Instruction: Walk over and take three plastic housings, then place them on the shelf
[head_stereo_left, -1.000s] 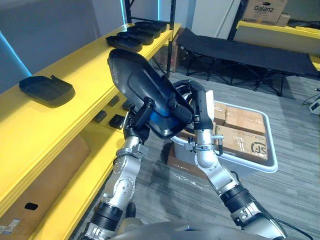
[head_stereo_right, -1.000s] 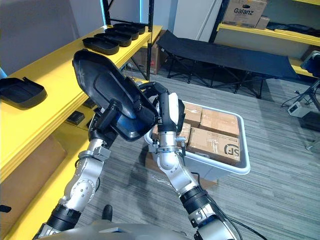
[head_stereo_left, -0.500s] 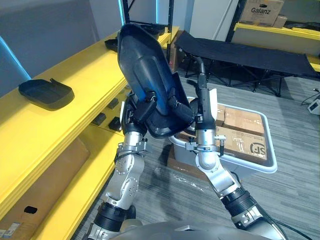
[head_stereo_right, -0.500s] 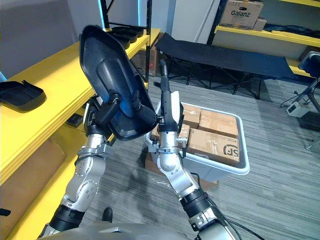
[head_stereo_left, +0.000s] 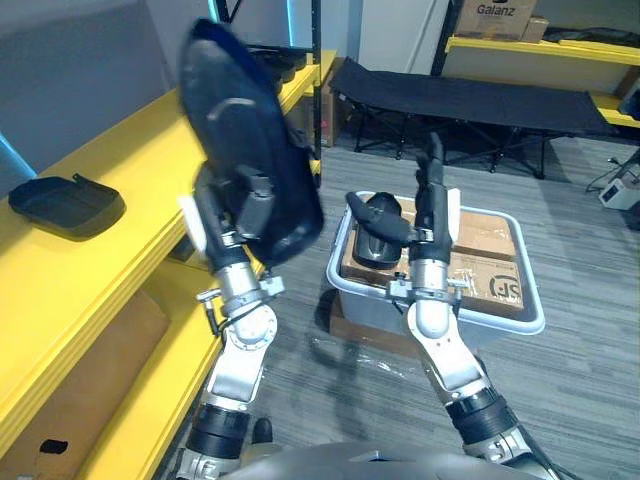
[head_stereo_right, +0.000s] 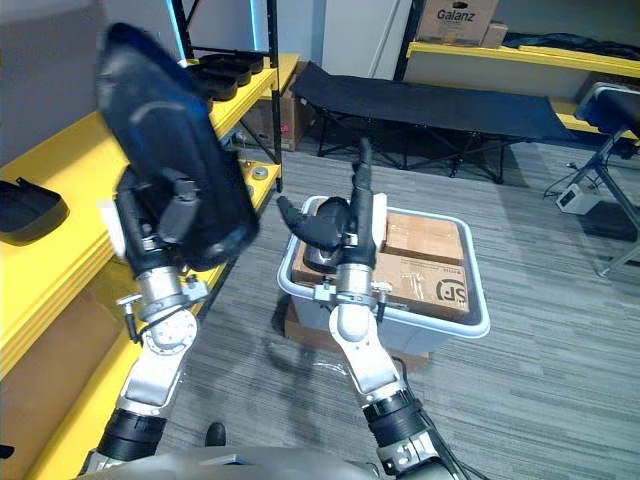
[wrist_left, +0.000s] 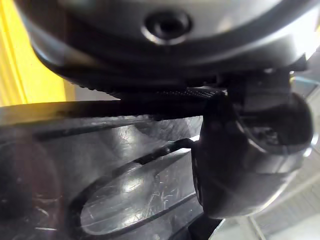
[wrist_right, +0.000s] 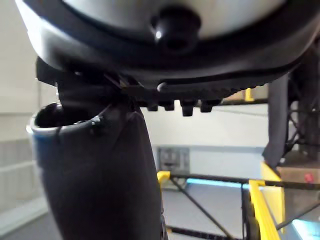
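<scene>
My left hand (head_stereo_left: 252, 194) is shut on a large black plastic housing (head_stereo_left: 245, 120) and holds it upright and high beside the yellow shelf (head_stereo_left: 120, 165). In the left wrist view the thumb (wrist_left: 245, 155) presses on the housing's glossy surface (wrist_left: 115, 190). To the right, over the grey bin, my right hand (head_stereo_left: 432, 205) stands open and empty, fingers straight up and thumb (wrist_right: 100, 175) spread out. Another black housing (head_stereo_left: 65, 200) lies on the shelf at the left. Several more housings (head_stereo_right: 225, 68) lie at the shelf's far end.
A grey plastic bin (head_stereo_left: 440, 322) with cardboard boxes stands on the floor under my right hand. A lower yellow shelf board (head_stereo_left: 150, 400) runs below the top one. A black folding cot (head_stereo_left: 470, 95) stands behind, and more yellow racking with a box at the far right.
My right hand has let go of the housing, straightened its fingers and drawn off to the right. The left hand has swung the housing up and left towards the shelf. The camera has shifted.
</scene>
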